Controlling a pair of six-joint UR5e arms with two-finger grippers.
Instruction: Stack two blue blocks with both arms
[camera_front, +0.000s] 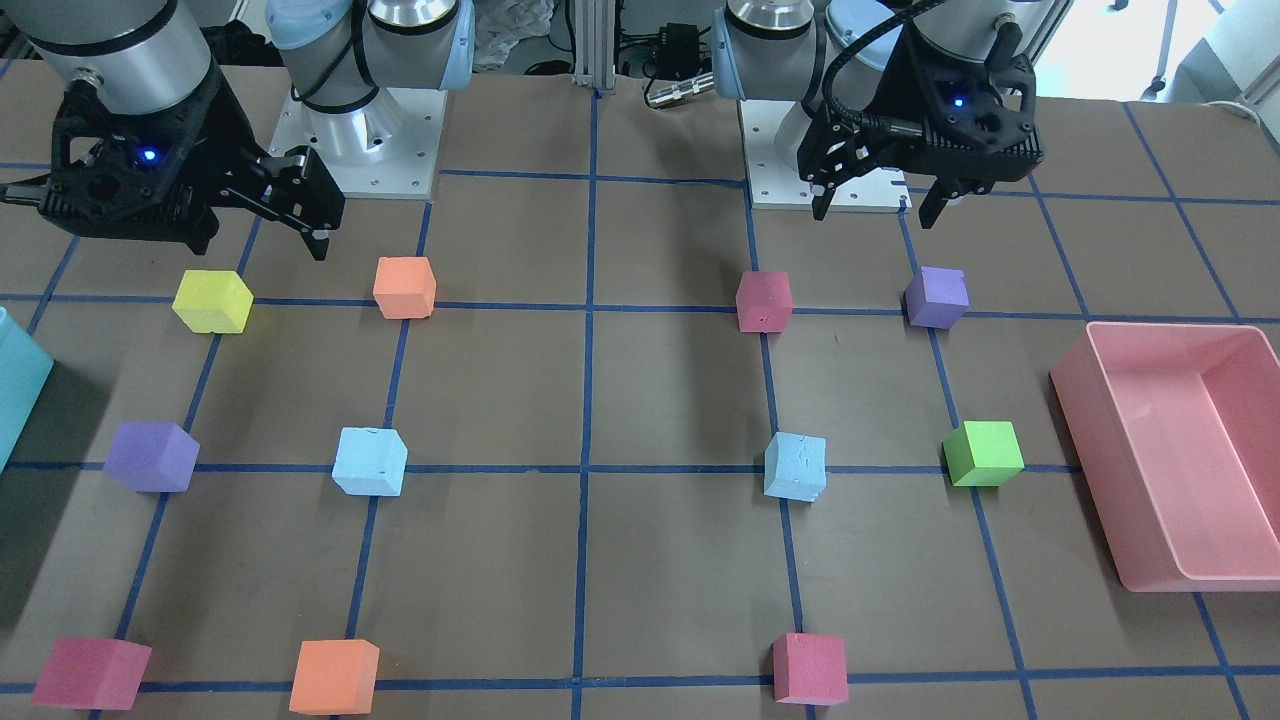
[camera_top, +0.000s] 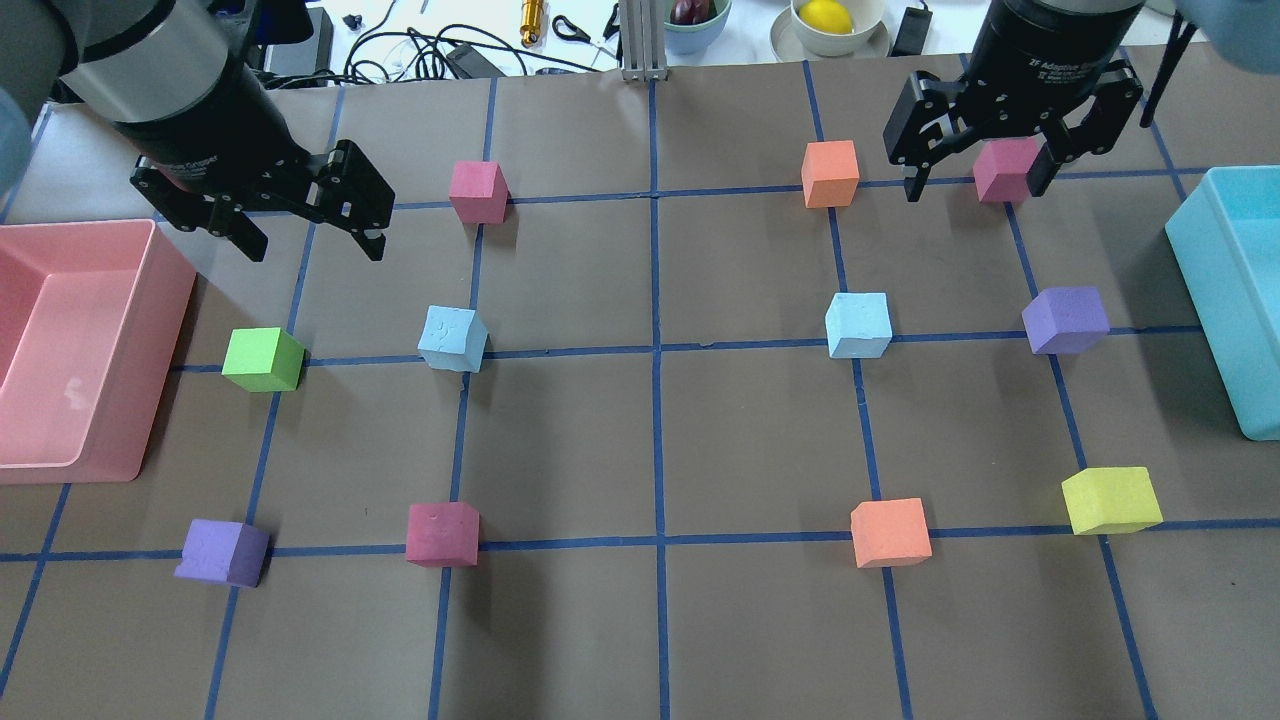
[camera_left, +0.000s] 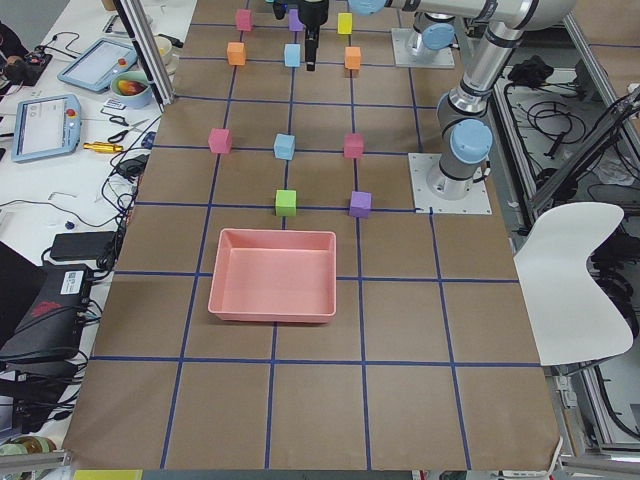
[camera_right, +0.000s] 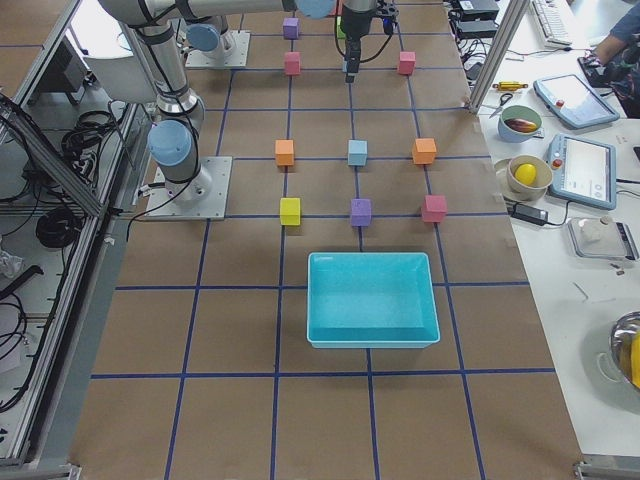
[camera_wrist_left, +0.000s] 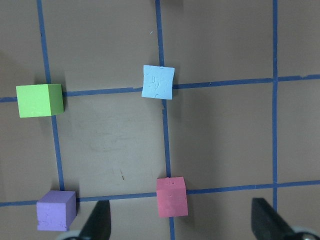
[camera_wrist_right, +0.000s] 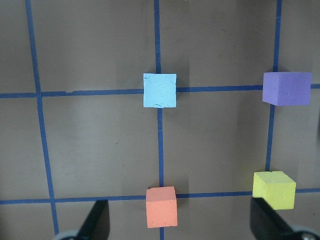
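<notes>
Two pale blue blocks rest apart on the brown table, each on a blue tape line. One (camera_top: 453, 338) is on the left half and also shows in the front view (camera_front: 796, 466) and the left wrist view (camera_wrist_left: 158, 82). The other (camera_top: 858, 325) is on the right half and also shows in the front view (camera_front: 370, 461) and the right wrist view (camera_wrist_right: 160, 90). My left gripper (camera_top: 315, 250) hangs open and empty, high above the table, nearer than its block. My right gripper (camera_top: 976, 188) hangs open and empty, high over its side.
A pink bin (camera_top: 150, 350) stands at the left edge and a teal bin (camera_top: 1215, 300) at the right edge. Green (camera_top: 263, 359), purple (camera_top: 1065, 320), pink (camera_top: 442, 533), orange (camera_top: 889, 532) and yellow (camera_top: 1110, 500) cubes sit on grid crossings around the blue blocks.
</notes>
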